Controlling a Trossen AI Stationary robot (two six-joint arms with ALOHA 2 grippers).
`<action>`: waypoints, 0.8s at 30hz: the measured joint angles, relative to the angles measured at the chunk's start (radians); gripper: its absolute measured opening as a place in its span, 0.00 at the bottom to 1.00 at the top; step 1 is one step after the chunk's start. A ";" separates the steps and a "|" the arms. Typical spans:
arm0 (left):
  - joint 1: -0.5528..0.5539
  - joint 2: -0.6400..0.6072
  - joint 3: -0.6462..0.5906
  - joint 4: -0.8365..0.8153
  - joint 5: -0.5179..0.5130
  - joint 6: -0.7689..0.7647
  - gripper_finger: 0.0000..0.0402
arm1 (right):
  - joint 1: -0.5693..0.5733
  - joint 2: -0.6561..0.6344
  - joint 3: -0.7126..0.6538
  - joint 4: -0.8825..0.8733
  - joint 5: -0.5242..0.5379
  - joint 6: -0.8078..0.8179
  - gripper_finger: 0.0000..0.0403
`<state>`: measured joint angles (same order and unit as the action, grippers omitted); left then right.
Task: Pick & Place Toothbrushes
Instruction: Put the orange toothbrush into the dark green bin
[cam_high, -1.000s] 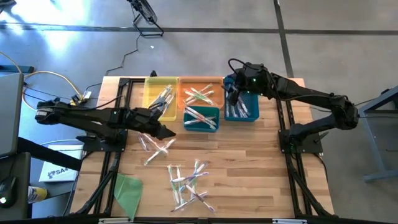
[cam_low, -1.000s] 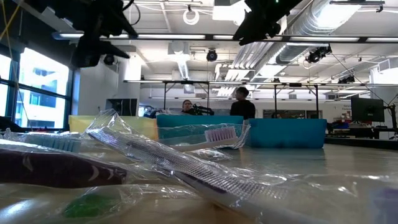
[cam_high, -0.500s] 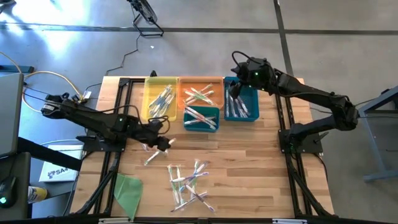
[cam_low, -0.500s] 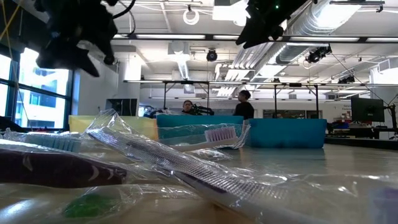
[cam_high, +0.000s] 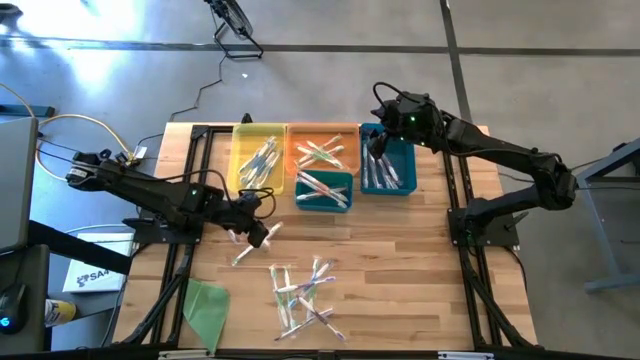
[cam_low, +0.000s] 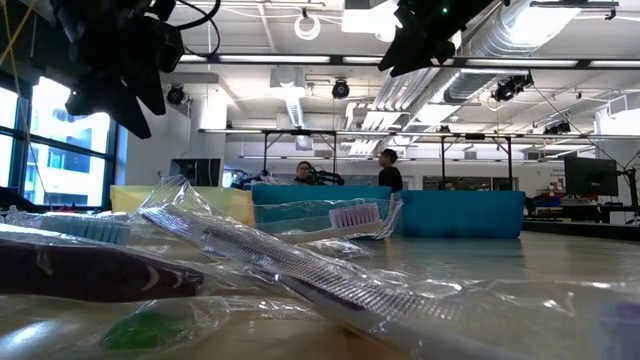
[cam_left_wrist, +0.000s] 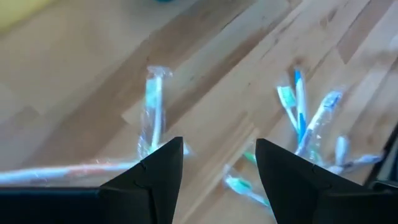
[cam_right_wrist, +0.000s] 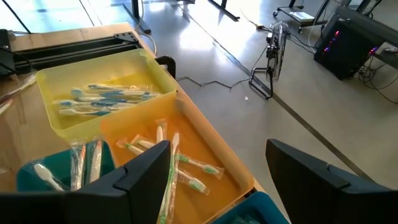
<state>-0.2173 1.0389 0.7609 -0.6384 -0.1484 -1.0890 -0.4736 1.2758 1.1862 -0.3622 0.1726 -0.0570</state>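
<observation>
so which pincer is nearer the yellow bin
Left. The left pincer hangs open just in front of the yellow bin, over loose toothbrushes. The right pincer is farther off, above the blue bin.

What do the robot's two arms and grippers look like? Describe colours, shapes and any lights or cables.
Both arms are dark, jointed and slim. The left gripper and right gripper each end in two black, wedge-shaped fingers. A small green light glows on the right arm, with black cabling looping near its wrist.
</observation>
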 joint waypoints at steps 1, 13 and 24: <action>0.010 0.000 0.000 -0.001 -0.006 0.024 0.49 | 0.000 0.000 0.000 0.000 0.000 0.000 0.64; 0.216 0.000 0.000 -0.031 0.169 0.597 0.49 | -0.001 0.000 0.000 0.000 0.012 -0.050 0.64; 0.338 0.000 0.000 -0.131 0.183 0.972 0.49 | -0.085 0.000 0.000 0.000 0.009 -0.023 0.64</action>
<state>0.1209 1.0386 0.7605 -0.7695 0.0349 -0.1172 -0.5583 1.2758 1.1862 -0.3626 0.1814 -0.0798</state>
